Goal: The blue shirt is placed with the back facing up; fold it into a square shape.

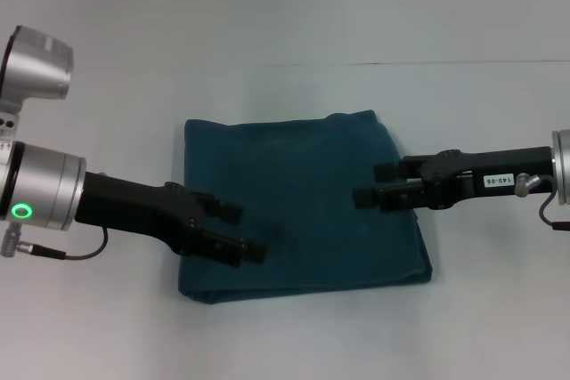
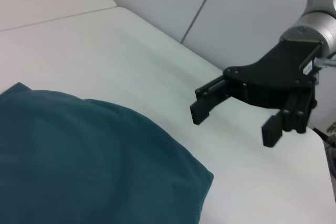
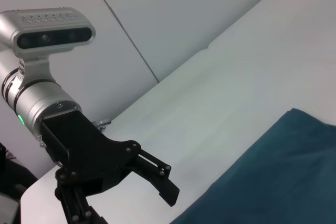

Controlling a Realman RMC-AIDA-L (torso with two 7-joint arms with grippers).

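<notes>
The blue shirt (image 1: 303, 206) lies folded into a rough square in the middle of the white table, plain side up. My left gripper (image 1: 242, 230) hovers over its near left part, open and empty. Over the shirt's right edge my right gripper (image 1: 374, 182) is also open, holding nothing. The left wrist view shows a rounded corner of the shirt (image 2: 89, 161) with the right gripper (image 2: 234, 123) open beyond it, above bare table. In the right wrist view a shirt corner (image 3: 278, 177) shows, and one of the left gripper's fingers (image 3: 160, 184) reaches out above the table.
The white table (image 1: 285, 95) spreads out on every side of the shirt, and its far edge meets a pale wall. A camera module (image 3: 52, 27) sits on the left arm's silver wrist. A grey cable (image 1: 85, 254) hangs under that wrist.
</notes>
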